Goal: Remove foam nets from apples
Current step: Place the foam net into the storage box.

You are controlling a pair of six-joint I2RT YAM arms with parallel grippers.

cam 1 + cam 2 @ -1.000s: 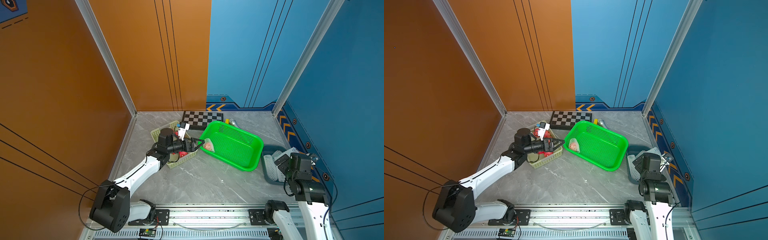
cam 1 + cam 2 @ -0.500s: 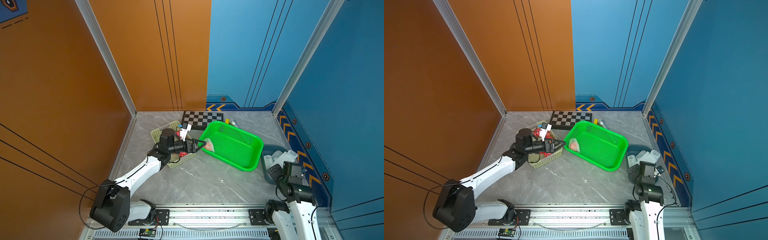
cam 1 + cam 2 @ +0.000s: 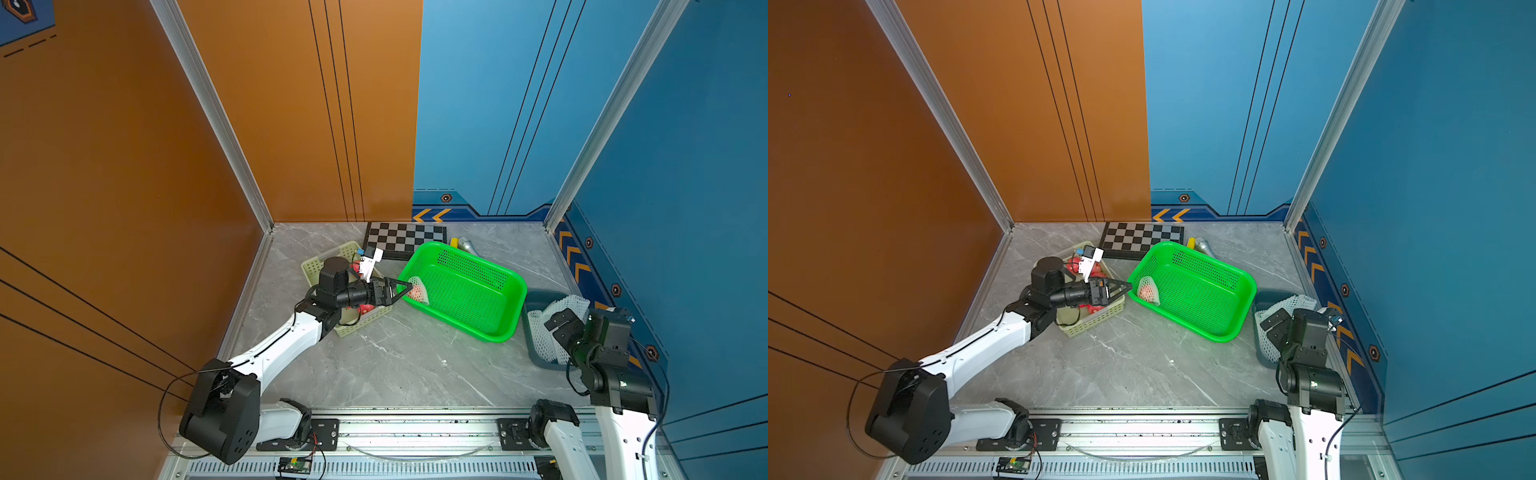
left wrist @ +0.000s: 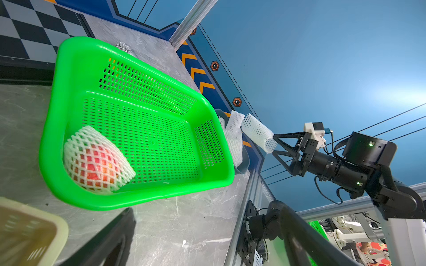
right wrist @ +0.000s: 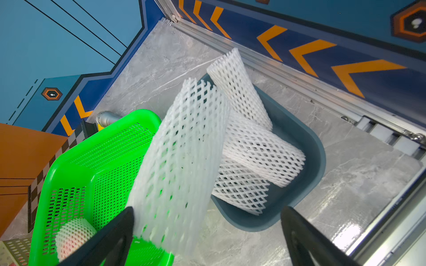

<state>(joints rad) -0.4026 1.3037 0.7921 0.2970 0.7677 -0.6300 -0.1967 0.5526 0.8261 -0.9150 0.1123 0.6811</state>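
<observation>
Sitting in the green basket's left corner, mid-frame in both top views, is one apple inside its foam net, with my left hand spread just beside it. Lower right, my right hand gapes, a loose net touching one finger above the grey tray.

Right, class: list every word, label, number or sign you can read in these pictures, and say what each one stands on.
No word, brand or number can be read in any view.
Signs only: orange chevron arrows on the dark blue wall skirting.
Orange-rimmed hexagon badges beside those arrows: inner mark too small to read.
Small green circuit board at the silver front rail: print too small to read.
</observation>
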